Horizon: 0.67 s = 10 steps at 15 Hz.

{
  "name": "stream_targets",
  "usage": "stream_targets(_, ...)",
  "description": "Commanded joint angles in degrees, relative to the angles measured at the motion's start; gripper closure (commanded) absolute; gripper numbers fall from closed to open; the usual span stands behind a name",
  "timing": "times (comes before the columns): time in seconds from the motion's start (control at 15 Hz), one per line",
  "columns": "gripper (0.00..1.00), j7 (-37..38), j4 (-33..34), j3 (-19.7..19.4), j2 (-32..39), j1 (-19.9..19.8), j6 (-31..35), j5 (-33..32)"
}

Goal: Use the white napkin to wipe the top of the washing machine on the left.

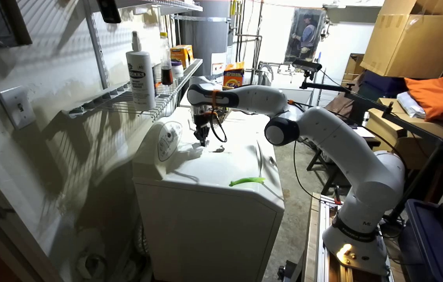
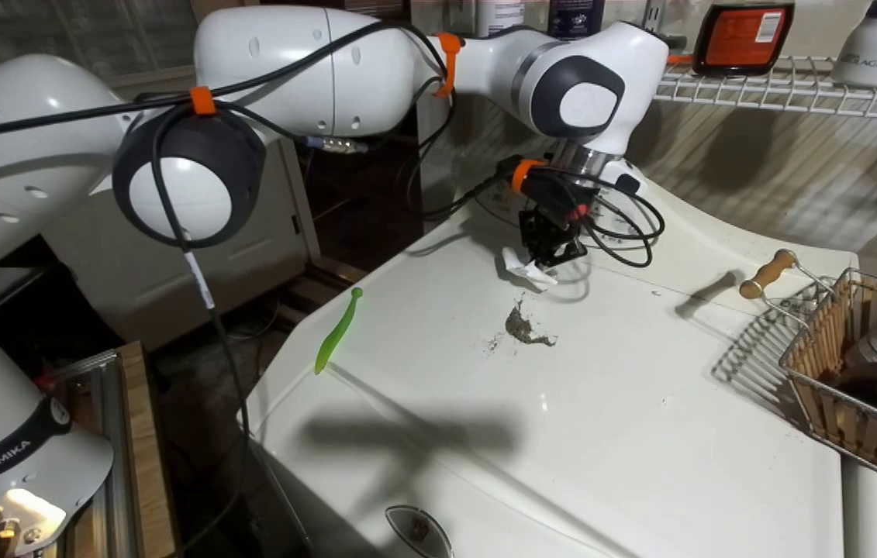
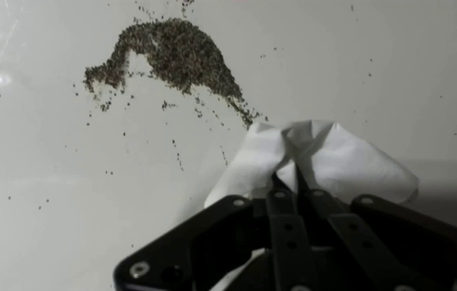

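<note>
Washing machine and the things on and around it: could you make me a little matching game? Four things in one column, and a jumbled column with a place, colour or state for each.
1. napkin
2. grains
3. worm-shaped strip
4. large white bottle

A. on the wire shelf
B. held in the gripper
C. green
D. in a loose pile on the machine's top

Pairs: 1-B, 2-D, 3-C, 4-A

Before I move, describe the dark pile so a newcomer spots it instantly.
Start at the washing machine top, then the gripper pinching the white napkin. Near that napkin lies the dark pile: grainy and ragged-edged, unlike the smooth green strip.
</note>
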Motion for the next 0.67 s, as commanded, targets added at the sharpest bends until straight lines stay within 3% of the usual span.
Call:
stream_targets(0.0,0.99,-0.4,0.3,0.4,-1.8,0.8,3.2,0.3)
stream_targets(0.6,0.99,-11.1,-0.7,6.0,4.1,-1.2,26.9,3.5)
